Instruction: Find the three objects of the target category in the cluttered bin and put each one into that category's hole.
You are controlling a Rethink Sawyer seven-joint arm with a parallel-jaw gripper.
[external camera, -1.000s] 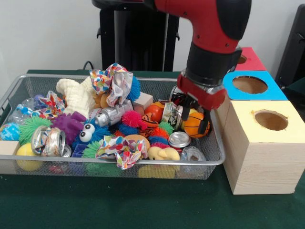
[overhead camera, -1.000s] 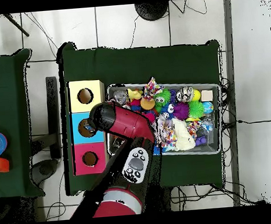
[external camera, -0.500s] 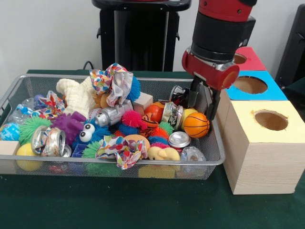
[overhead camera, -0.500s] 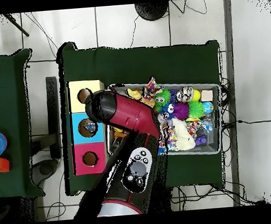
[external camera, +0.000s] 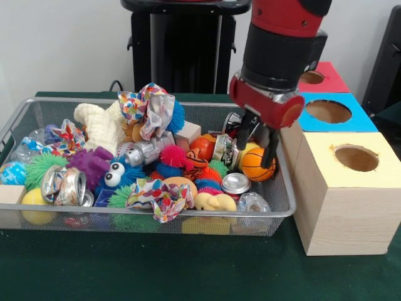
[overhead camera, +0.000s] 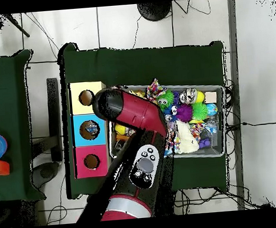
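Pincer [external camera: 257, 143] hangs at centre right of the front view, inside the right end of the wire bin [external camera: 19, 119]. Its two dark fingers [external camera: 272, 145] stand apart, spread fully, pointing down. Nothing is clamped between them. One finger crosses in front of the orange basketball [external camera: 254, 164]; whether it touches the ball cannot be told. The ball rests on the clutter, against the bin's right wall.

Beside the ball, to its left: a crushed silver can [external camera: 224, 148] lying on edge, and lower down a can with a red rim [external camera: 236, 183], top up. A yellow duck toy [external camera: 214, 201] lies at the bin's front edge, just left of that can.

Three boxes stand in a row at the right of the frame, touching the bin's end: yellow-topped box [external camera: 351, 157] nearest the lower edge, blue-topped box [external camera: 331, 111] behind it, red-topped box [external camera: 321, 77] furthest up. Each top has one round hole.

Overhead, the red arm [overhead camera: 131, 113] covers the bin's left end, so the pincer is hidden there
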